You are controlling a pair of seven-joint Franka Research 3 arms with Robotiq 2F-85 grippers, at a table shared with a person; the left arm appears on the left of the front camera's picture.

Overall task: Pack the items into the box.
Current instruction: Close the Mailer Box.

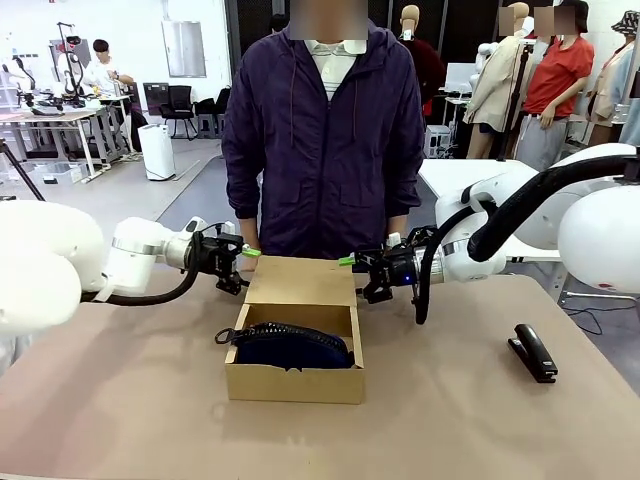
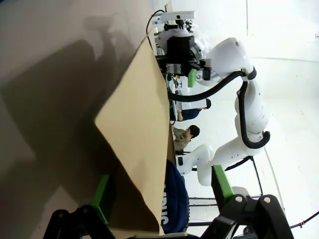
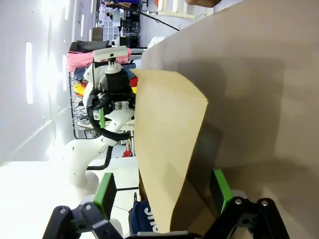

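Navy pouch (image 1: pixel 292 345) lies inside cardboard box (image 1: pixel 295 383); flap lid (image 1: pixel 300 281) rises from its 12 o'clock edge. Left gripper (image 1: pixel 245 265) at 10, right gripper (image 1: pixel 358 272) at 2, both with fingers apart, straddling the flap. Move them together, level, so you fold it down squarely.

A research lab — a wide open hall with grey floor (image 1: pixel 190 190), a cluttered counter (image 1: pixel 50 118) where a person (image 1: pixel 105 70) sits, black office chairs (image 1: pixel 180 105).
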